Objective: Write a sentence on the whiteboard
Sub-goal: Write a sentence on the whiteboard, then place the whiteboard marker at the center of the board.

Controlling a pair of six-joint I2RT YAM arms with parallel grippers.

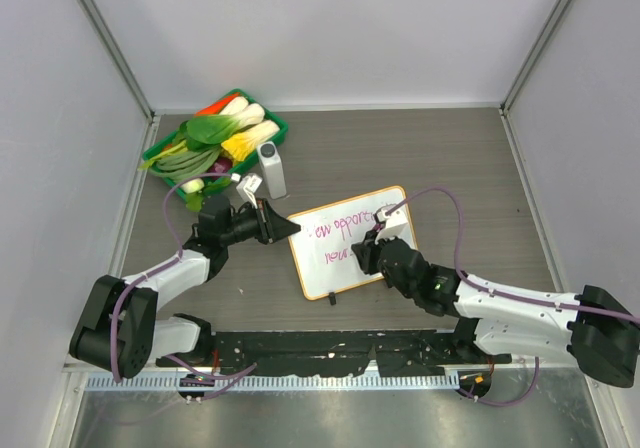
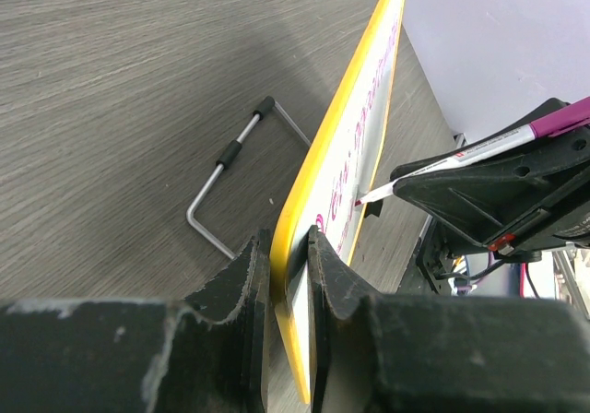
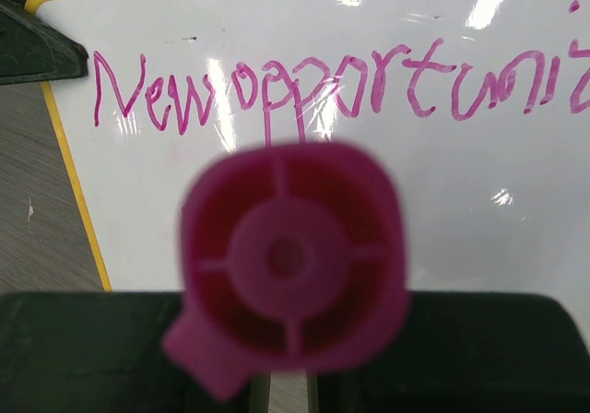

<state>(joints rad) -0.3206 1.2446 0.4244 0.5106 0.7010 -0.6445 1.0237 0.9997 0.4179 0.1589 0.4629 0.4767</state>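
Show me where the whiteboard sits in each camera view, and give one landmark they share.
Top external: the whiteboard sits at centre, angled, between the arms.
Left wrist: seen edge-on, its yellow frame rising from the left gripper clamped on it.
Right wrist: it fills the background behind the marker, whose pink end faces the camera.
Shared landmark: the sentence in pink, visible in all three.

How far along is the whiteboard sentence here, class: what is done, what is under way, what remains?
Done: first line reads "New opportuni..." in pink on the whiteboard. In hand: left gripper clamps the board's edge; right gripper holds the marker, tip at a short second line. Left: probably finishing that line.
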